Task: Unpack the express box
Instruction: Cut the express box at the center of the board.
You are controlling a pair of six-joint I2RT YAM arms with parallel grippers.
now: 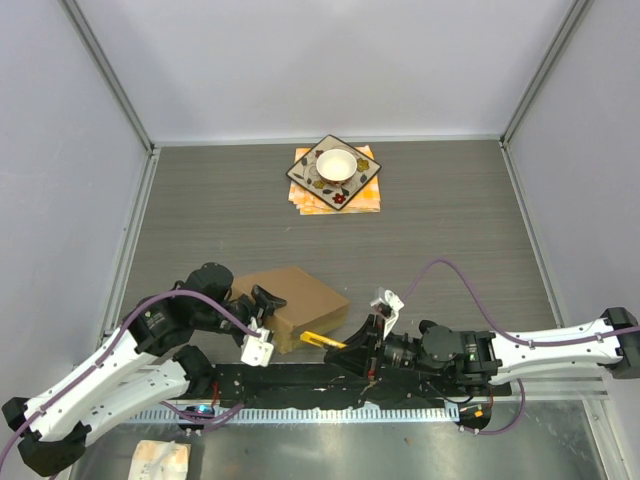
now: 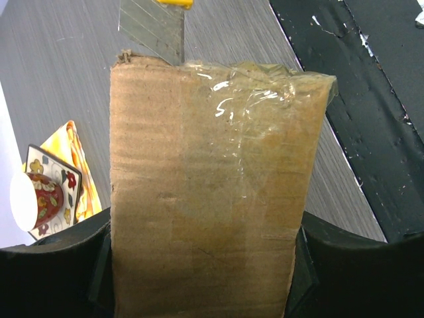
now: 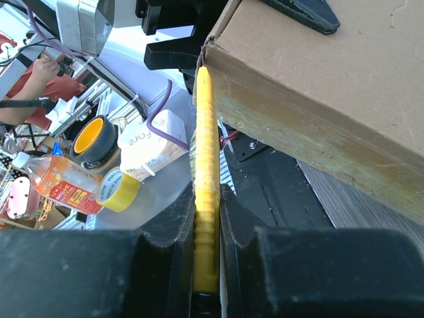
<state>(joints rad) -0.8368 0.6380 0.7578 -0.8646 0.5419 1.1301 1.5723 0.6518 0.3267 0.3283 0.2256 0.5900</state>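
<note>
**A:** What's closest in?

**B:** My left arm (image 1: 100,380), folded low at the near-left corner with its wrist turned toward mid-table. My right arm (image 1: 540,345) lies stretched along the near edge, pointing left.

**A:** And the parcel?

**B:** The flat brown cardboard express box (image 1: 295,298) is at the front of the grey wood-grain table (image 1: 450,220), between my two wrists. It's held up, not resting flat. My left gripper (image 2: 202,271) clamps it across its thickness, one jaw on top and one beneath, I'd say to steady it for the cut.

**A:** The cutter?

**B:** My right gripper (image 3: 207,218) is closed on the yellow plastic utility knife (image 3: 205,146), its handle pinched edge-on. That puts the steel blade (image 2: 154,30) at the box edge opposite my left jaws. The clear packing tape (image 2: 265,119) looks uncut
</note>
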